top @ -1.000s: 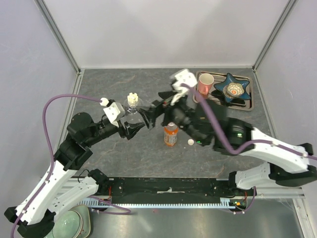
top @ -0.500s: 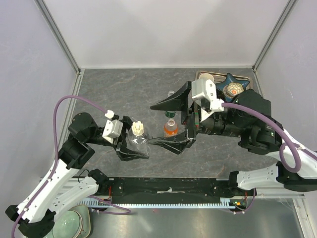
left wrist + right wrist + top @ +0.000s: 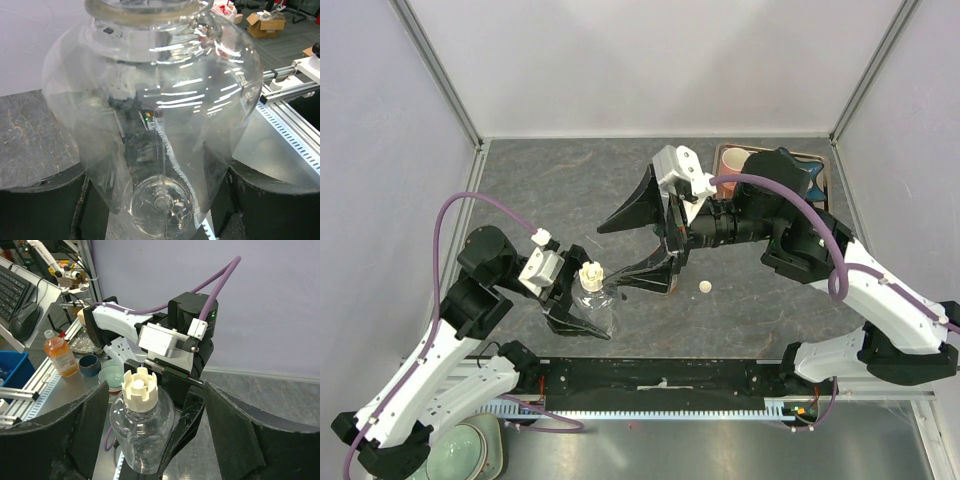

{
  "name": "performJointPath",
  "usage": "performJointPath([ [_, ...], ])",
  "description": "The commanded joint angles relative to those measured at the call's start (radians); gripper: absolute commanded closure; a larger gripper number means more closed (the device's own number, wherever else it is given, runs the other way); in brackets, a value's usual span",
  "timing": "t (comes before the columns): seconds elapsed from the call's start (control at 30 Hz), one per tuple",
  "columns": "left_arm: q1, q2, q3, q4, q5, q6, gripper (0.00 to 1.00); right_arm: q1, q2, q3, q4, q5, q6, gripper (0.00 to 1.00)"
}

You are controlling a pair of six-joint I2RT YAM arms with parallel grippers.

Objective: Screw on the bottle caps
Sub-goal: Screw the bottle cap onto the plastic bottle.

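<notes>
Gripping bottle (image 3: 596,305) upright in left gripper (image 3: 582,312), cap (image 3: 590,275) on top; right gripper (image 3: 608,258) spread wide, at cap's 2 o'clock.

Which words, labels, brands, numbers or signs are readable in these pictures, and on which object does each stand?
No text is readable in any view.
On the clear bottle: no label or print shows.
On the keyboard: key marks too small to read.
On the orange bottle beyond the rail: label too blurred to read.
On the cardboard boxes: print, if any, too small to read.
</notes>
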Motion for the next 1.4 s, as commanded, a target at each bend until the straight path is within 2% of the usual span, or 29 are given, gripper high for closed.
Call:
performJointPath([
  [0.0,0.001,-0.006,0.006,0.036,0.022,-0.033,0.95,-0.012,0.006,0.036,0.046,-0.094,0.043,0.19],
  [0.1,0.001,-0.008,0.006,0.039,-0.004,-0.028,0.95,-0.015,0.012,0.023,0.047,-0.100,0.050,0.26],
  [0.3,0.001,-0.009,0.006,0.039,-0.067,-0.013,0.95,-0.017,0.021,-0.001,0.046,-0.095,0.060,0.34],
  [0.67,0.003,-0.009,0.008,0.032,-0.119,0.001,0.95,-0.020,0.009,-0.030,0.046,-0.092,0.059,0.43],
  [1.0,0.004,-0.011,0.008,0.033,-0.171,0.006,0.95,-0.018,-0.004,-0.063,0.046,-0.042,0.051,0.71],
  [1.2,0.006,-0.015,0.015,-0.011,-0.327,0.064,0.94,-0.018,-0.010,-0.095,0.043,0.026,0.056,0.85],
  [1.3,0.006,-0.014,0.025,-0.042,-0.523,0.133,0.94,-0.018,-0.008,-0.115,0.043,0.115,0.074,0.94],
  [1.37,0.006,-0.012,0.031,-0.053,-0.600,0.168,0.94,-0.018,-0.007,-0.128,0.047,0.184,0.086,1.00],
])
